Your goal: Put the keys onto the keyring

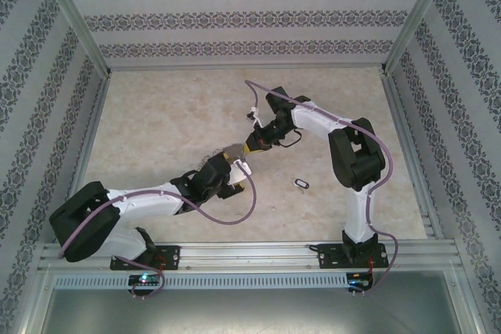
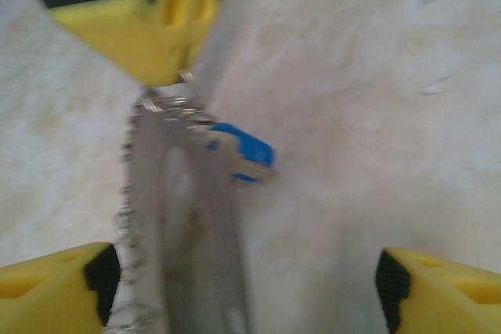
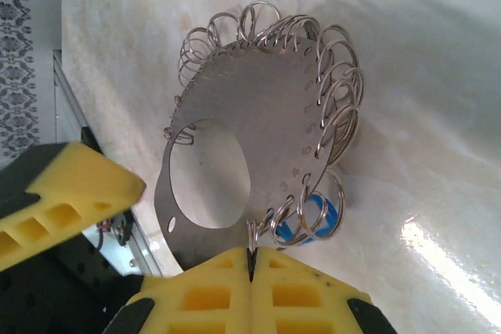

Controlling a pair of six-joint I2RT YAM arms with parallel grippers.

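the right gripper [image 3: 252, 260] is pinched tight on the rim of the keyring [image 3: 235, 107], a flat plate fringed with rings. 1 blue key [image 3: 301, 228] hangs just beside the grip. the left gripper [image 2: 243, 275] stands wide, the plate between its fingers, holding nothing. 1 loose key [image 1: 300, 184] lies to the right on the table [image 1: 156, 131]. this looks like handing the plate over; next, the left gripper closes on it and the right one lets go. the stamped rim numbers are too small to read.

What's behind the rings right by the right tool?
A blue key head shows through rings on the keyring; the rest of that key is covered by them and the right tool.
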